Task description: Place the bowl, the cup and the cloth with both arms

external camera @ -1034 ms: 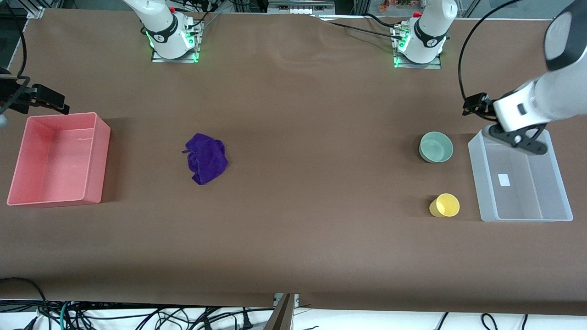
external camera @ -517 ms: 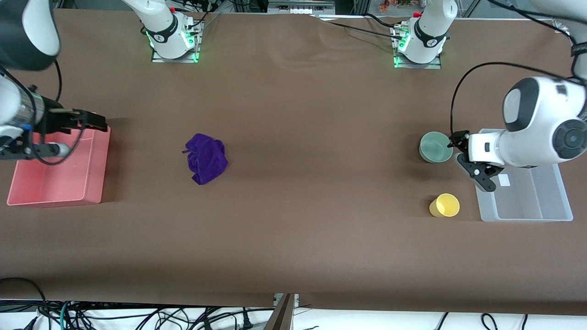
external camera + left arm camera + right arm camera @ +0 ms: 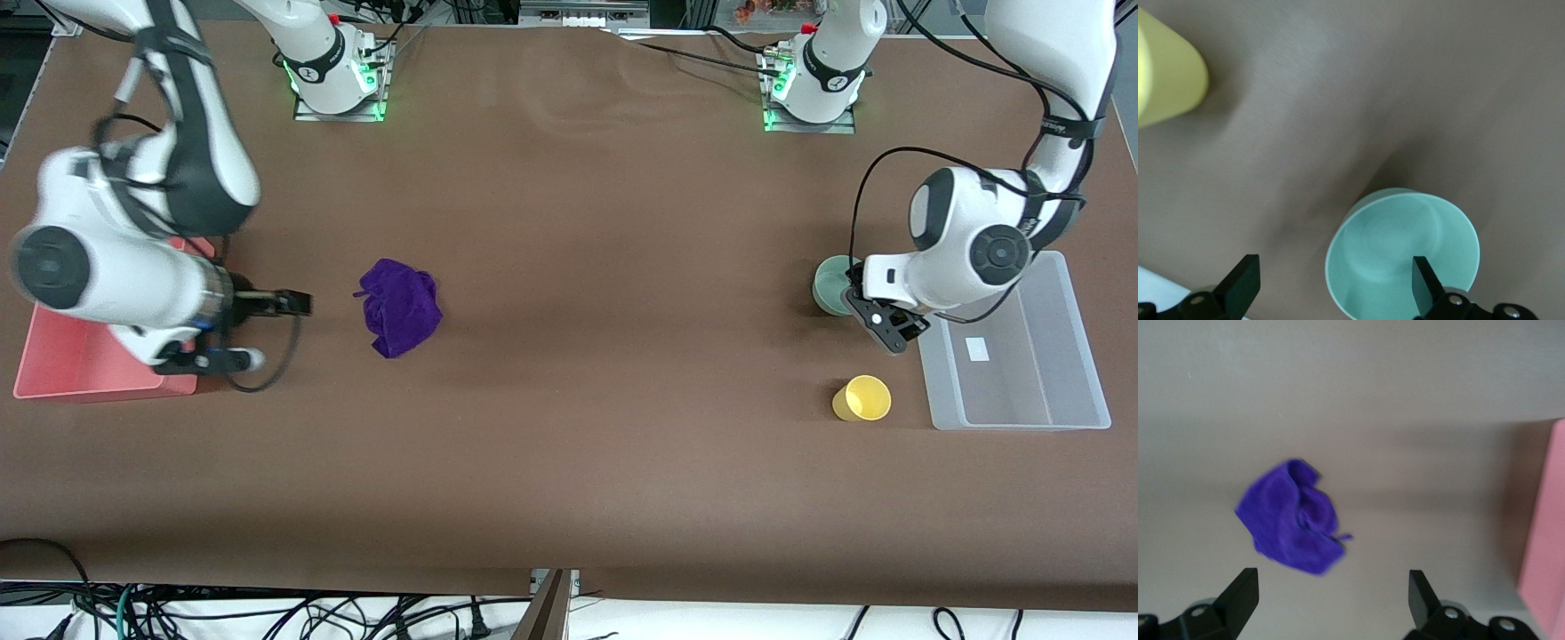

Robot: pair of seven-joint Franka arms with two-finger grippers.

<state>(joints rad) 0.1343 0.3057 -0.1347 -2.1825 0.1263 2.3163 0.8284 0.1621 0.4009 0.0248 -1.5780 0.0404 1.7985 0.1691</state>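
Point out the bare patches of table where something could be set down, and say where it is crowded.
The largest free patch is the bare table between the cloth and the bowl; the strip nearer the camera is bare too. It is crowded at the left arm's end, where bowl, cup, clear bin and open left gripper cluster. The open right gripper hangs between pink bin and cloth.

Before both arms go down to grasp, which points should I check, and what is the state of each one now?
1. Left gripper fingers open: ok.
2. Left gripper lined up on the bowl: not ok; one finger is over the bowl's inside, the other over bare table.
3. Cup apart from the bowl: ok.
4. Right gripper fingers open: ok.
5. Right gripper over the cloth: not ok, the cloth lies ahead of the fingers.
6. Pink bin and clear bin free to receive: cannot tell, the arms hide parts.
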